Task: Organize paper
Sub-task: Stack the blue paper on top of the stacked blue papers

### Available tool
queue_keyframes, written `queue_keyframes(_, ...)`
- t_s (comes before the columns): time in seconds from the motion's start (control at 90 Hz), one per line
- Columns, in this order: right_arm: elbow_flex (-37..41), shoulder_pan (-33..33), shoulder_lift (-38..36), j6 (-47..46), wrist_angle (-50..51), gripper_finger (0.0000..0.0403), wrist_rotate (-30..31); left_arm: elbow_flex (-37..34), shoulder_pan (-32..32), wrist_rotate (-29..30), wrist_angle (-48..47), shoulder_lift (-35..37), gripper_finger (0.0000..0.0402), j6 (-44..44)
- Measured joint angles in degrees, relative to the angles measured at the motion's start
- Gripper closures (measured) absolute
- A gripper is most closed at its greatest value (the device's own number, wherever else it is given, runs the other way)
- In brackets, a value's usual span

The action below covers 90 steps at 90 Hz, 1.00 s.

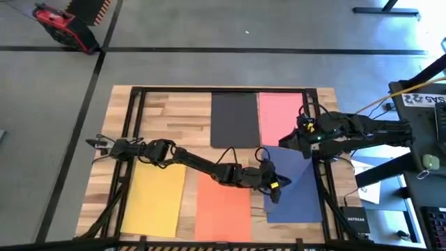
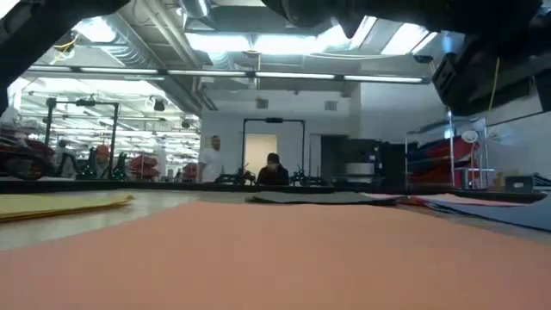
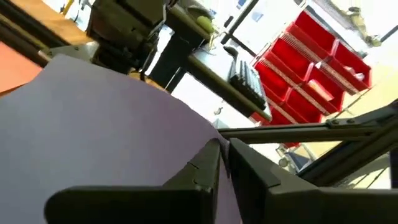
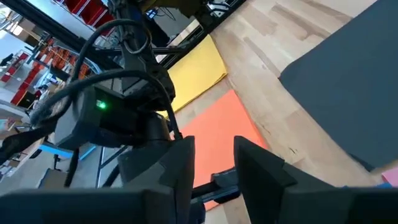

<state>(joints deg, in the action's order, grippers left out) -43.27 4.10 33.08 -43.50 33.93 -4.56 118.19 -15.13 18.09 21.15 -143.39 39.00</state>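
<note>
Blue sheet (image 1: 296,192) at table's near right, beside orange sheet (image 1: 223,206); left gripper (image 1: 273,187) pinched shut on its edge, right gripper (image 1: 301,136) part open, holding nothing, at far corner. Mid-reposition; next: slide/align w/ orange, then release

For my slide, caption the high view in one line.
Five coloured sheets on a wooden table; left gripper and right gripper both at the blue sheet.

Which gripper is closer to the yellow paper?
Left. The left gripper is at the blue paper's edge, across the orange sheet from the yellow paper; the right gripper is farther away.
</note>
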Motion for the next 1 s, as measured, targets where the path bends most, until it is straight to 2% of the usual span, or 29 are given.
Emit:
queue_keyframes(0.3, 0.0, 0.0, 0.0, -0.1, 0.0, 0.0301, -0.8, 0.0, -0.1, -0.1, 1.0, 0.0, 0.0296, 3.1)
queue_keyframes(0.522, 0.0, 0.0, 0.0, -0.1, 0.0, 0.0301, -1.0, 0.0, 0.0, 0.1, -0.1, 0.0, 0.028, 1.6)
queue_keyframes(0.656, 0.0, 0.0, 0.0, 0.2, 0.3, 0.0301, -1.3, -0.1, 0.4, 0.1, -5.9, 1.5, 0.0307, -2.2)
queue_keyframes(0.833, 0.0, 0.0, 0.0, 1.4, 3.3, 0.0312, -1.4, -0.1, 1.9, -2.3, -17.3, 6.6, 0.039, -6.2)
queue_keyframes(1.0, 0.0, 0.0, 0.2, 3.5, 6.2, 0.0363, -0.4, -0.1, 3.1, -5.4, -27.8, 12.0, 0.04, -11.2)
